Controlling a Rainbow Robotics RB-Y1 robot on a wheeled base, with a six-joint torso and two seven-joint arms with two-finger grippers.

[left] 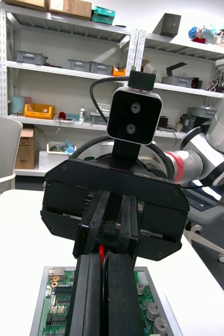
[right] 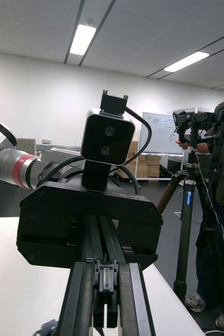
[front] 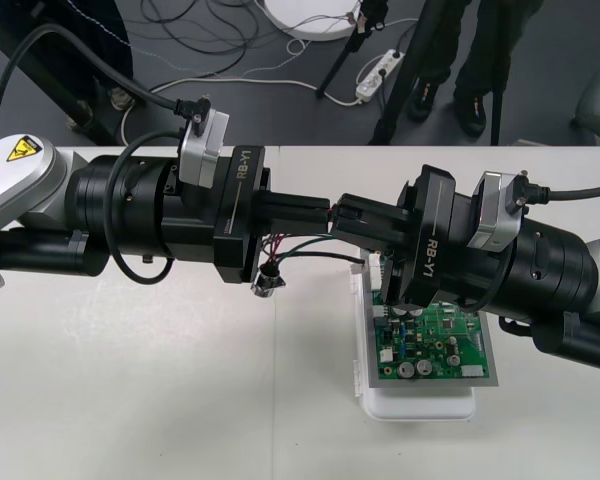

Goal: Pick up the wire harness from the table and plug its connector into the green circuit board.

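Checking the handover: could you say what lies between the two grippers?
The wire harness: the front view shows its wires bridging left gripper and right gripper, socket dangling below.

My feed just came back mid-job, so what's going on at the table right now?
It looks like a handover above the table. The left pincer and the right pincer meet tip to tip, both shut on the wire harness: red wire shows between the left's fingers, what looks like the black plug between the right's. The metal socket dangles below the left pincer. The green circuit board sits under the right arm; the plug is not in it yet.
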